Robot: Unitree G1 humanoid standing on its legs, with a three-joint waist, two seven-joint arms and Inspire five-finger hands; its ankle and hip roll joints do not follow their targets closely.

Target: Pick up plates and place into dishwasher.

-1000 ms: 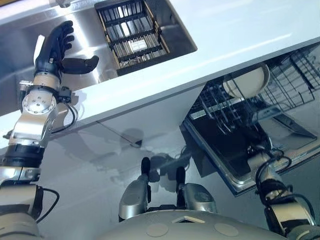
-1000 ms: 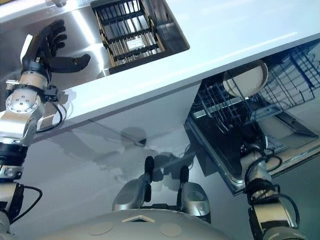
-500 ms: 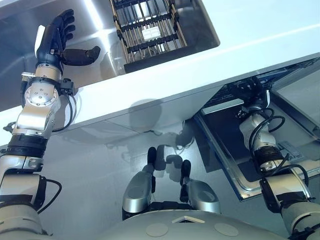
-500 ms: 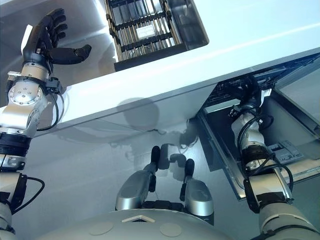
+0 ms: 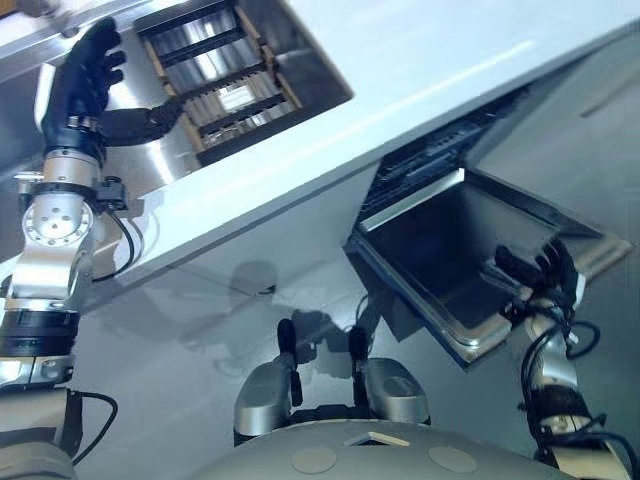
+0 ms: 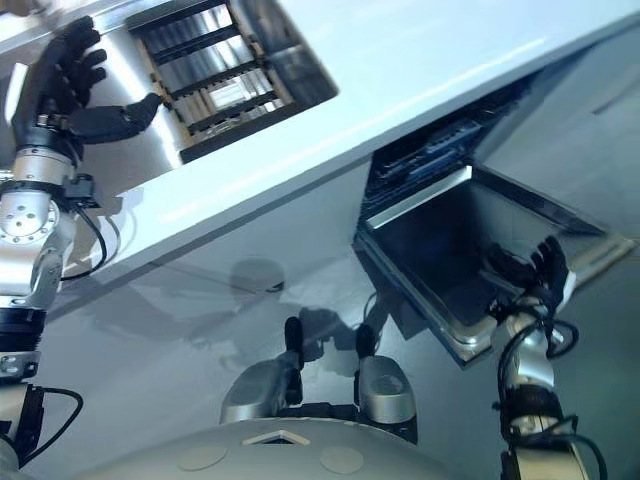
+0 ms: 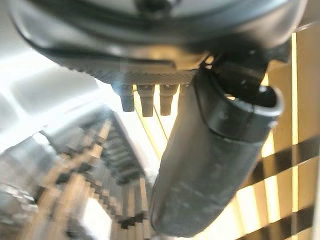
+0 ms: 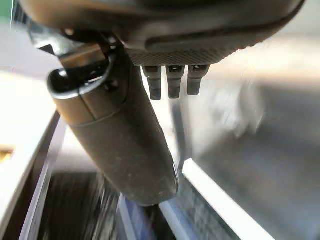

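Up on the robot's left, the dark left hand (image 5: 78, 88) is raised over the shiny stainless-steel sink (image 5: 150, 155), wide open, fingers (image 7: 150, 99) straight and fanned, holding nothing. Its thumb (image 7: 210, 165) juts out sideways toward the slatted wood-and-metal dish rack (image 5: 220, 80) sitting in the sink. The tip comes right up to the rack's near edge, though I can't tell if it touches.

Across the long white desk (image 5: 400, 70) to the robot's right, the dishwasher (image 5: 430, 165) sits under the desk's edge, and its dark, steel-rimmed door (image 5: 430, 245) is dropped down flat and open.

The dark right hand (image 5: 545, 272) sits at the outer edge of that door. It's open too, fingertips (image 8: 172, 82) spread and relaxed, thumb (image 8: 125, 145) held apart, nothing in its grasp. Whether it's resting on the door's rim or just above it, I can't tell.
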